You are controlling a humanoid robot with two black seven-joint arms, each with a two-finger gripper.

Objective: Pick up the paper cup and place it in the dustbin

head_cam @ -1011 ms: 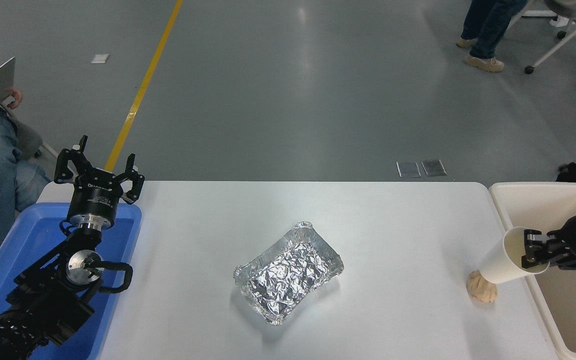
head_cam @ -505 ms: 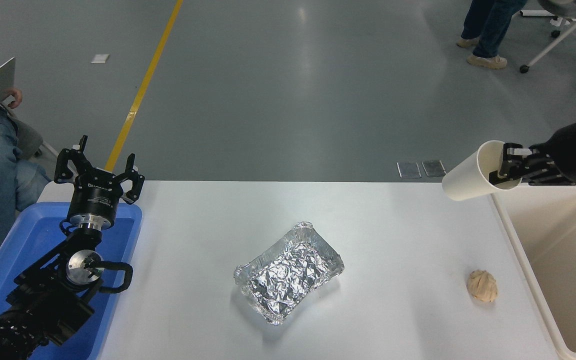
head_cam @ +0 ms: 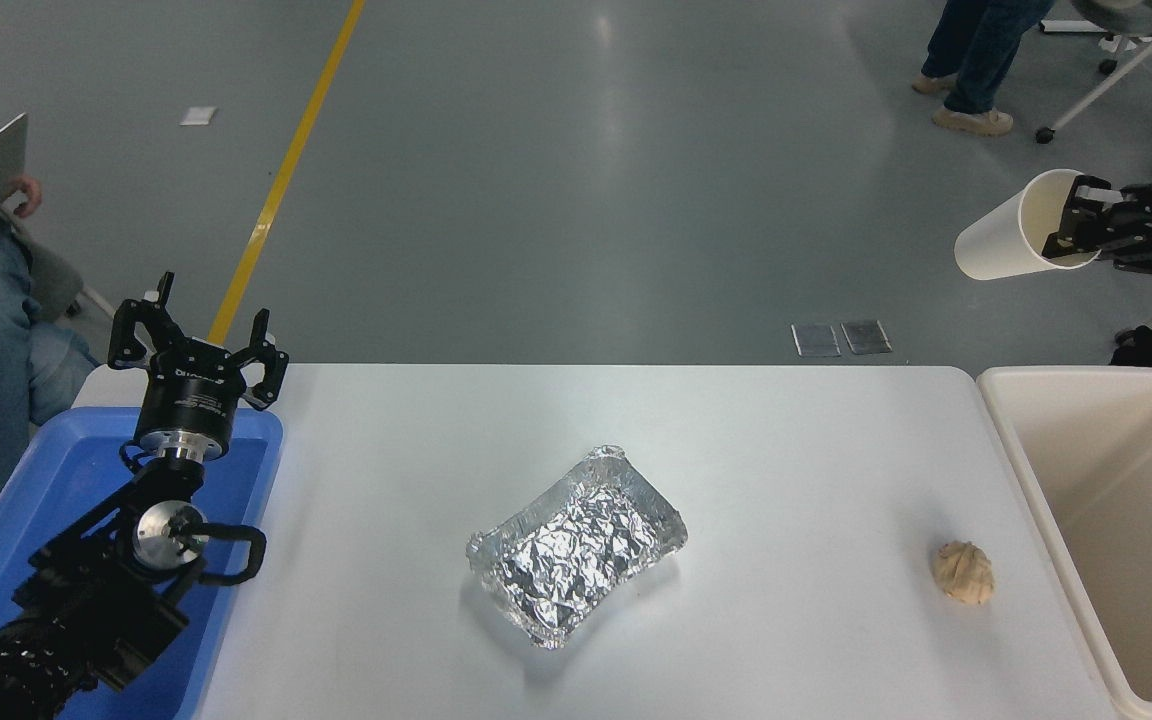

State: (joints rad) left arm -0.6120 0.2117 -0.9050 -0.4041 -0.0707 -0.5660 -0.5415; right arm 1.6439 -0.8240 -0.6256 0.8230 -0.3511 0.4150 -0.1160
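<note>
The white table is a smooth, matte slab with rounded far corners, the largest surface in view after the grey floor. At its right end sits the dustbin, a big rectangular cream-beige plastic tub with smooth walls and a rolled rim; the part of its inside that shows holds nothing. At the left end a blue plastic tub of glossy, rounded-corner plastic sits partly under the parked left arm, whose black left gripper points away from the camera above the tub's far edge, its fingers spread apart and holding nothing.

Near the middle of the table lies a crinkled silver foil tray, a shallow rectangle with a wrinkled, shiny floor and a bent rim, set at a slant to the table's edges; nothing shows inside it.

The paper cup, plain white, smooth and tapered with a cream inside, hangs in the air beyond the table's far right corner, above the grey floor and beyond the dustbin's far wall. It lies tilted nearly on its side, the closed base toward the left and the open mouth toward the right. The right gripper comes in from the right edge and is clamped on the cup's rim, one finger inside the mouth.

A crumpled tan paper ball, ridged and roundish, rests on the table near the dustbin's left wall, not touching it.
</note>
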